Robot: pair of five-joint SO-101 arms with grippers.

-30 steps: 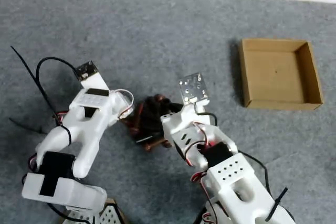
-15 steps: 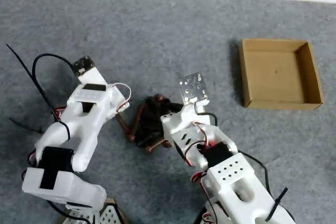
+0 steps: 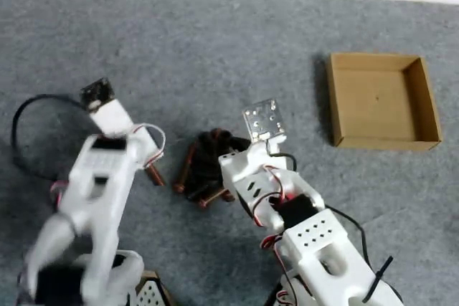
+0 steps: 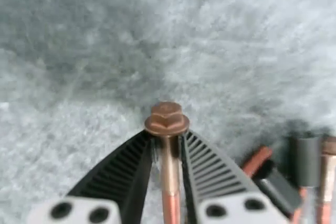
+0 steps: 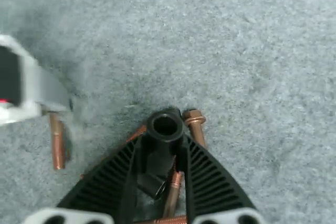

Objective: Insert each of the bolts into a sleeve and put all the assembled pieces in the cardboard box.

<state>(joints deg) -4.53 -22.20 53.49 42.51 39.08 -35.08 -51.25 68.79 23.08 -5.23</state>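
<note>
Left of the pile (image 3: 204,171), the left gripper (image 4: 167,150), clamped on a bolt (image 4: 167,120), has pulled away; the right gripper (image 5: 164,156) stays clamped on a sleeve (image 5: 165,125).

Bare grey mat (image 3: 215,48) runs up to the cardboard box (image 3: 384,98) — a wide way, barred at its end by the box's walls (low, all four upright). The heap of bolts and sleeves (image 3: 204,173) crowds the gap between the left arm (image 3: 100,177) and the right arm (image 3: 287,213).
</note>
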